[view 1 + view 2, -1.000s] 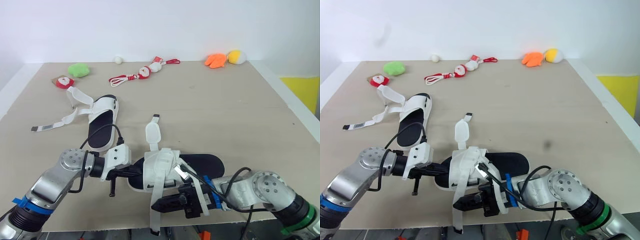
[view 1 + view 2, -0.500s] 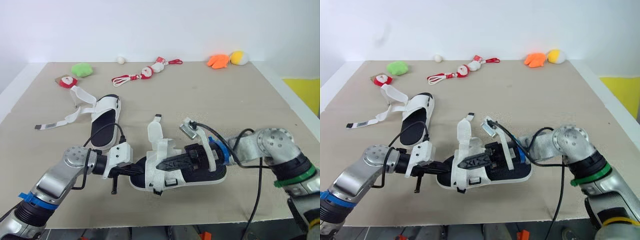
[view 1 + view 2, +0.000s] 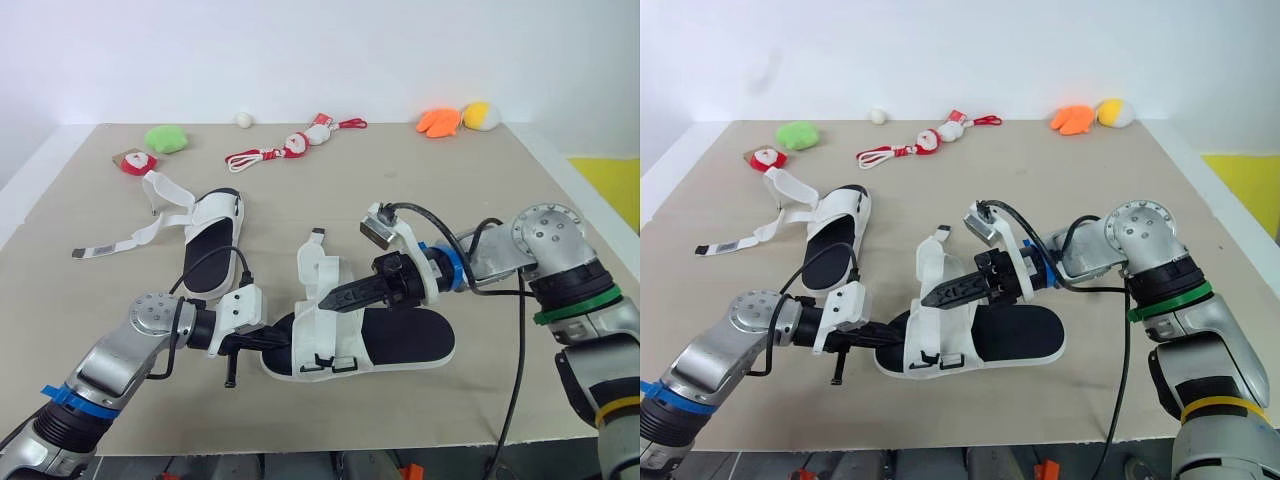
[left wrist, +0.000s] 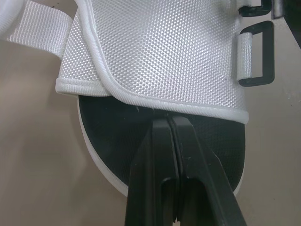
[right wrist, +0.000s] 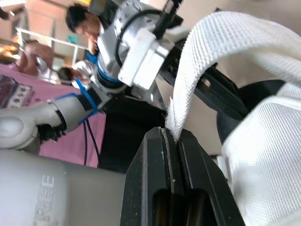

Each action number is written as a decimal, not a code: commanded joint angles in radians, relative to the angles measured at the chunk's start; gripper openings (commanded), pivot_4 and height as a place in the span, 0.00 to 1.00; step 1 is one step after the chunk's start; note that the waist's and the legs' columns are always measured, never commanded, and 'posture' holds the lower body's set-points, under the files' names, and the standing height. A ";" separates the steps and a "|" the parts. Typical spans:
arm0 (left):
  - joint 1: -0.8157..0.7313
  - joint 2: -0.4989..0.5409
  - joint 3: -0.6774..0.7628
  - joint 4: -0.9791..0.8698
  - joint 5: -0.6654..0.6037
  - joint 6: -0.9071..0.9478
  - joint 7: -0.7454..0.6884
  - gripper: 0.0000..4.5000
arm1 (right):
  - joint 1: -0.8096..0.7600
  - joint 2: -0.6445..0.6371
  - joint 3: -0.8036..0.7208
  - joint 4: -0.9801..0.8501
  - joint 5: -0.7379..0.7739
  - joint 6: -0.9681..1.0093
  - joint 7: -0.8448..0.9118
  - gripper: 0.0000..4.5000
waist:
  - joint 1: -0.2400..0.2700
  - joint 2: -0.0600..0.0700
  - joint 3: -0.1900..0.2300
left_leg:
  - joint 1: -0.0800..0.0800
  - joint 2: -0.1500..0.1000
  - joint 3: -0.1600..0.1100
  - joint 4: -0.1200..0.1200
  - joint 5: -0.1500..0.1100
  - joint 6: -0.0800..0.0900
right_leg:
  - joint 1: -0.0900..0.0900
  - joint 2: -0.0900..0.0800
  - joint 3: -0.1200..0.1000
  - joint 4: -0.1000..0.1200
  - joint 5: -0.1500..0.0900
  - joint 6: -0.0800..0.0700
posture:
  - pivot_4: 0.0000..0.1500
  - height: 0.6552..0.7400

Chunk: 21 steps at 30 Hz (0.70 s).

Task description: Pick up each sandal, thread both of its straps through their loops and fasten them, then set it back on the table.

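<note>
White strap [image 5: 211,56] pinched tight in right jaws, above near sandal [image 3: 400,340] on worktop [image 3: 400,200]. Left jaws shut empty, resting on that sandal's end. Second sandal [image 3: 205,250] lies beyond.

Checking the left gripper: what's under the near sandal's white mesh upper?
Black footbed shows under the white mesh upper; the left claw, shut, meets the upper's rim. Farther in, mesh hides it. Right claw grips a white mesh strap.
</note>
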<state>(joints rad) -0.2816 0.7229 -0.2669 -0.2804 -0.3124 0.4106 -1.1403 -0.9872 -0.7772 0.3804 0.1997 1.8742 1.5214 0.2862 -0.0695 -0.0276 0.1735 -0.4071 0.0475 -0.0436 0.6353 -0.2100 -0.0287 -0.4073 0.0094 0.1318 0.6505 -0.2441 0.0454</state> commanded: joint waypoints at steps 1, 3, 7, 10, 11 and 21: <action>0.020 -0.003 -0.034 0.045 0.058 0.014 0.036 0.00 | -0.044 -0.005 -0.063 0.007 -0.069 0.042 0.057 0.01 | 0.000 0.000 0.000 | 0.000 0.000 0.000 0.000 0.000 0.000 | 0.000 0.000 0.000 0.000 0.000 0.000 | 1.00 1.00; 0.020 -0.003 -0.033 0.044 0.058 0.014 0.037 0.00 | -0.056 0.002 -0.073 0.014 -0.114 0.065 0.088 0.01 | 0.000 0.000 0.000 | 0.000 0.000 0.000 0.000 0.000 0.000 | 0.000 0.000 0.000 0.000 0.000 0.000 | 1.00 1.00; 0.018 -0.003 -0.032 0.044 0.058 0.014 0.040 0.00 | -0.078 0.004 -0.084 0.009 -0.199 0.093 0.159 0.01 | 0.001 0.001 0.000 | 0.000 0.000 0.000 0.000 0.000 0.000 | 0.000 0.000 0.000 0.000 0.000 0.000 | 1.00 1.00; 0.017 -0.004 -0.033 0.044 0.058 0.013 0.040 0.00 | -0.080 -0.011 -0.074 -0.020 -0.250 0.093 0.214 0.01 | 0.002 0.001 0.000 | 0.000 0.000 0.000 0.000 0.000 0.000 | 0.000 0.000 0.000 0.000 0.000 0.000 | 1.00 1.00; 0.017 -0.004 -0.033 0.044 0.058 0.013 0.041 0.00 | -0.077 -0.016 -0.071 -0.034 -0.267 0.093 0.230 0.01 | 0.002 0.001 0.000 | 0.000 0.000 0.000 0.000 0.000 0.000 | 0.000 0.000 0.000 0.000 0.000 0.000 | 1.00 1.00; 0.010 -0.003 -0.033 0.045 0.055 0.014 0.042 0.00 | -0.055 -0.006 -0.093 -0.183 -0.416 0.093 0.320 0.01 | 0.002 0.002 0.000 | 0.000 0.000 0.000 0.000 0.000 0.000 | -0.001 0.000 0.000 0.000 0.000 0.000 | 1.00 1.00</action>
<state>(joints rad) -0.2835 0.7188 -0.2674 -0.2820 -0.3122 0.4085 -1.1229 -1.0372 -0.7828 0.3189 0.0597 1.4745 1.6110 0.5862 -0.0674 -0.0257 0.1735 -0.4073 0.0471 -0.0435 0.6355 -0.2100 -0.0288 -0.4079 0.0091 0.1317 0.6505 -0.2441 0.0457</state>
